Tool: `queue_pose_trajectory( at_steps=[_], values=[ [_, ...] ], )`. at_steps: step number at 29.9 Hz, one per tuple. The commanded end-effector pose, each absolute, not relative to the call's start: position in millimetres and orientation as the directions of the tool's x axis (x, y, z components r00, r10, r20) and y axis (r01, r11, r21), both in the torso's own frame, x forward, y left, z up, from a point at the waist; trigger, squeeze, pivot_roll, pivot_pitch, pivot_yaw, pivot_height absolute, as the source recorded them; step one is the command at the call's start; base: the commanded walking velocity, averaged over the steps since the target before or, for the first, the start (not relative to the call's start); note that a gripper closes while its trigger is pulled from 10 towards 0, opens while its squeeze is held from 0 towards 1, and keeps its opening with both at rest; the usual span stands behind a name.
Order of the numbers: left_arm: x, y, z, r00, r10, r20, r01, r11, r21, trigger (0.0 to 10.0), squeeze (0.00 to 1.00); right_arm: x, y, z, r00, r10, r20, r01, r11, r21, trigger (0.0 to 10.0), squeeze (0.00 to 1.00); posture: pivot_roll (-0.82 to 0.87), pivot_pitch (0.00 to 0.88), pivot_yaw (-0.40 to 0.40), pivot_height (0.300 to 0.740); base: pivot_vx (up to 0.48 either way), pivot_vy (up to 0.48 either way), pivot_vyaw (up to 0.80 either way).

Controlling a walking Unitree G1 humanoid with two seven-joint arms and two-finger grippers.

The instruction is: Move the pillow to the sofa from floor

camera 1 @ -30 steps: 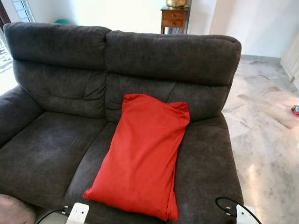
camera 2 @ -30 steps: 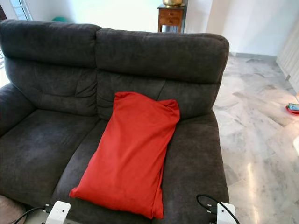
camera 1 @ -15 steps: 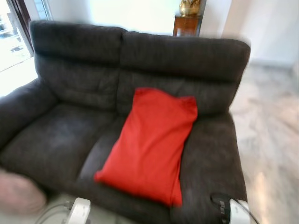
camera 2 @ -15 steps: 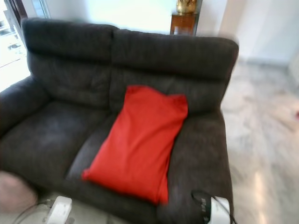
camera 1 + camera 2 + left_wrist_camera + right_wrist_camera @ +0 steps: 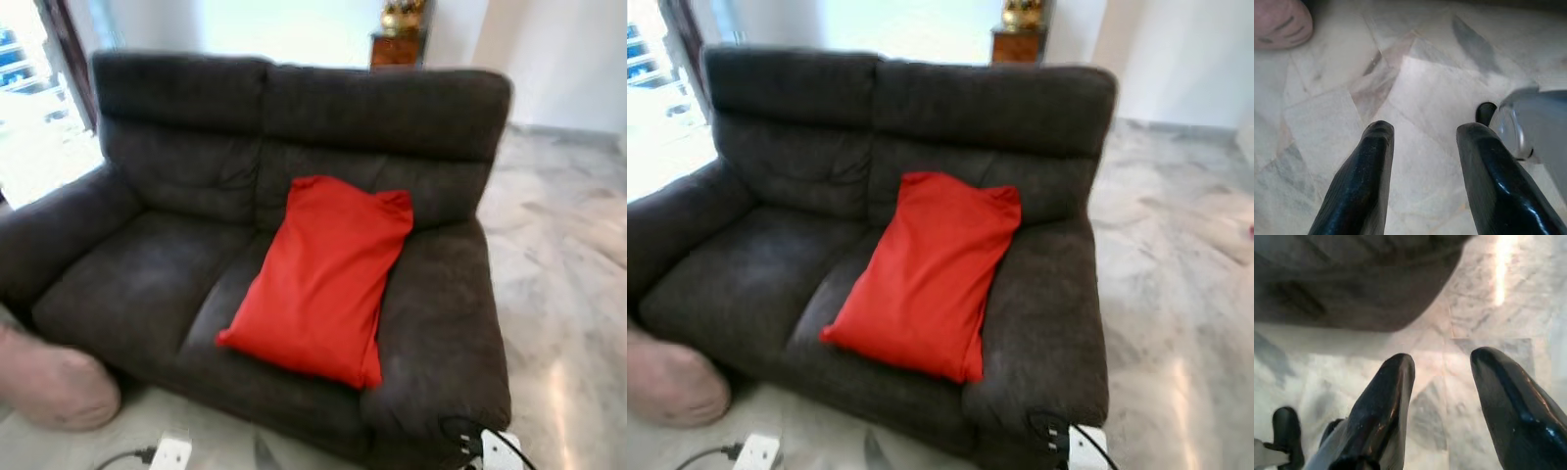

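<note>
A: Grey fabric sofa (image 5: 147, 284) first, biggest thing here. Where's the pillow?

B: Red pillow (image 5: 318, 279) lies on the sofa's right seat, top end leaning against the backrest. Fully on the cushion, nothing touching it.

A: So done?

B: Looks done to me, the red one is placed. But a pinkish cushion (image 5: 54, 387) sits on the marble floor (image 5: 568, 304) just beside the sofa's left front corner; can't say if it counts.

A: Grippers?

B: Left gripper (image 5: 1422, 147) fingers spread apart, holding nothing, over bare floor. Right gripper (image 5: 1447, 382) also parted and empty, near the sofa's base.
</note>
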State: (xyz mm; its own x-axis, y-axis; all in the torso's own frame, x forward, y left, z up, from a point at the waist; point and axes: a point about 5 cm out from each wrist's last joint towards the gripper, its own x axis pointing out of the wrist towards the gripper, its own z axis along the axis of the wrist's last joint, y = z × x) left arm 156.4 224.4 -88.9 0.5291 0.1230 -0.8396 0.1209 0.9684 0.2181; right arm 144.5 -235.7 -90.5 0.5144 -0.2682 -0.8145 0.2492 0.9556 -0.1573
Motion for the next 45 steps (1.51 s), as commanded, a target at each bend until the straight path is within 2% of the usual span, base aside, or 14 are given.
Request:
queue_pose_trajectory(
  at_steps=[1,11,17,26,32,37,45],
  values=[
    [165,226,-85,0.547,0.127,-0.828,0.126,0.965,0.231,10.0,0.00,152,-236,-88,0.530,-0.266,-0.805,0.251,0.956,-0.151,10.0,0.00,0.04,0.000,0.000,0.740,0.000,0.000,0.00],
    [174,220,-83,0.562,0.106,-0.820,0.148,0.963,0.226,10.0,0.00,155,-236,-86,0.534,-0.261,-0.804,0.257,0.956,-0.140,10.0,0.00,0.01,0.000,0.013,0.740,0.000,0.000,0.00],
    [176,220,-82,0.556,0.095,-0.826,0.186,0.954,0.235,10.0,0.00,156,-234,-87,0.534,-0.269,-0.801,0.287,0.949,-0.127,10.0,0.00,-0.04,0.000,0.056,0.740,0.000,0.000,0.00],
    [174,236,-79,0.545,0.157,-0.824,0.097,0.964,0.247,10.0,0.00,138,-226,-96,0.479,-0.236,-0.845,0.261,0.958,-0.120,10.0,0.00,0.04,0.000,0.024,0.740,0.000,0.000,0.00],
    [165,241,-82,0.528,0.169,-0.832,0.082,0.965,0.248,10.0,0.00,137,-229,-96,0.477,-0.252,-0.842,0.290,0.950,-0.120,10.0,0.00,0.06,0.000,0.048,0.740,0.000,0.000,0.00],
    [159,245,-83,0.514,0.170,-0.841,0.109,0.959,0.260,10.0,0.00,141,-230,-94,0.484,-0.260,-0.835,0.307,0.945,-0.117,10.0,0.00,0.05,0.000,0.064,0.740,0.000,0.292,0.00],
    [159,253,-81,0.524,0.185,-0.831,0.076,0.962,0.261,10.0,0.00,143,-232,-93,0.486,-0.262,-0.834,0.295,0.947,-0.126,10.0,0.00,0.08,0.000,0.036,0.740,0.000,0.320,0.00]
  ],
)
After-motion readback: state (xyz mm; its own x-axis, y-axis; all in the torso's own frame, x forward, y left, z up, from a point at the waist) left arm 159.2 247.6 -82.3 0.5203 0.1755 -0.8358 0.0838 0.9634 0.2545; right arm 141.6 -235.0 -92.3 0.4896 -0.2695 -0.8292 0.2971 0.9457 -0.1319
